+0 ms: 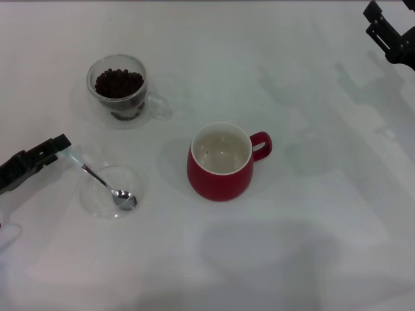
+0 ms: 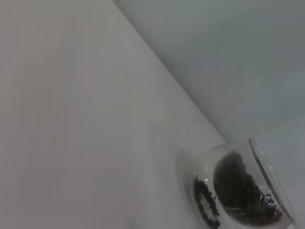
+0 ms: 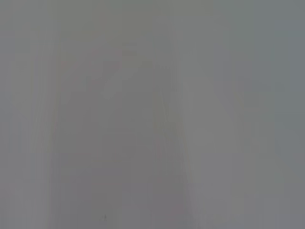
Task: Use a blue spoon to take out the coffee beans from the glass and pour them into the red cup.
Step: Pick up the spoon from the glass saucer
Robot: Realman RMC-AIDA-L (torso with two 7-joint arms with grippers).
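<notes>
Here the left gripper sits at the table's left edge, its dark fingers just starting to close at the pale-blue handle end of the spoon; the jaws are still wide open. From there the spoon slopes down and to the right, its slim metal neck leading to a shiny silver bowl that rests inside a shallow clear saucer. The saucer is round, flat and transparent, lying just beside the gripper.

Farther from the robot stands the glass, clear and double-walled with a side handle turned to the right, upright and well apart from the saucer. It holds the beans, a heap of small dark oval pieces; the left wrist view shows the same glass and its beans through the curved wall.

Near the centre stands the cup, rounded, glossy deep red outside and cream-white inside, its loop handle pointing right. A dark speck or two marks its inner wall.

The right gripper hangs at the far right corner, away from all objects; its jaws are open. The table is a plain matt white surface.
</notes>
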